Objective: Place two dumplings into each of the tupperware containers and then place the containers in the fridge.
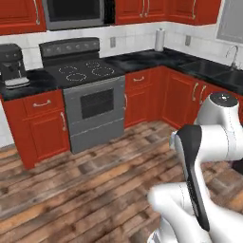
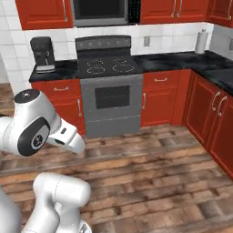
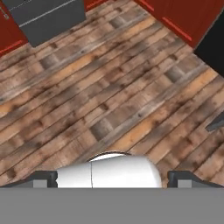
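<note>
Claw [image 3: 112, 177] spread wide, holding nothing, over wood floor [image 3: 109, 100] near stove [image 1: 90, 97]. Nothing looks started; whole task left.

Red cabinets [image 2: 160, 98]; grey stove [image 2: 110, 91]; brown plank floor [image 2: 154, 173].

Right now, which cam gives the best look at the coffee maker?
Right base view: the coffee maker stands whole on the black counter left of the stove. Left base view has it cut at the frame's edge. Hand view points at the floor.
</note>
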Controlling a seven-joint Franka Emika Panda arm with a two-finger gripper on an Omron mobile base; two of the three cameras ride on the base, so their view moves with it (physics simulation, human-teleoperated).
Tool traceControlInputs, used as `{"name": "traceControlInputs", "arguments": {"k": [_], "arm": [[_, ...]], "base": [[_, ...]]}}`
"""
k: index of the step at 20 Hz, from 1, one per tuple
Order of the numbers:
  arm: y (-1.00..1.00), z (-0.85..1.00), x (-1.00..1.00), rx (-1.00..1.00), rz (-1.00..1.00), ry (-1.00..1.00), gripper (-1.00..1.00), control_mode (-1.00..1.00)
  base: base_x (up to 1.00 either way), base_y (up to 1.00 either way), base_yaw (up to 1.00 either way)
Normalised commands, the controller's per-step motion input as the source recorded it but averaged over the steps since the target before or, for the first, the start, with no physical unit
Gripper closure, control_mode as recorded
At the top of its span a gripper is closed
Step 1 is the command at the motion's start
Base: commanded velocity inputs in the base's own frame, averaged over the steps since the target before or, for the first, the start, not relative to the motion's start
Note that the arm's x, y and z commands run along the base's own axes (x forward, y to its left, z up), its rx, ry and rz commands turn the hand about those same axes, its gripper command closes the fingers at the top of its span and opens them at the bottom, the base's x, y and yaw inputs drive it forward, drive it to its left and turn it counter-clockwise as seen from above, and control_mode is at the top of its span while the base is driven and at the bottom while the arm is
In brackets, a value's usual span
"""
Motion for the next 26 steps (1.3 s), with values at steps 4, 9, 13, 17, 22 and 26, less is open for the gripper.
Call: {"name": "traceControlInputs", "arguments": {"k": [4,9,13,17,22,26], "arm": [[0.0,0.0,0.0,0.0,0.0,0.0,-1.0,1.0],[0.0,0.0,0.0,0.0,0.0,0.0,-1.0,1.0],[0.0,0.0,0.0,0.0,0.0,0.0,-1.0,1.0],[0.0,0.0,0.0,0.0,0.0,0.0,-1.0,1.0],[0.0,0.0,0.0,0.0,0.0,0.0,-1.0,1.0],[0.0,0.0,0.0,0.0,0.0,0.0,-1.0,1.0]], "base": [[-0.33,0.18,1.0],[-0.25,0.09,1.0],[0.34,0.29,0.87],[1.0,0.37,0.52],[1.0,-0.02,0.35],[1.0,-0.01,0.34]]}}
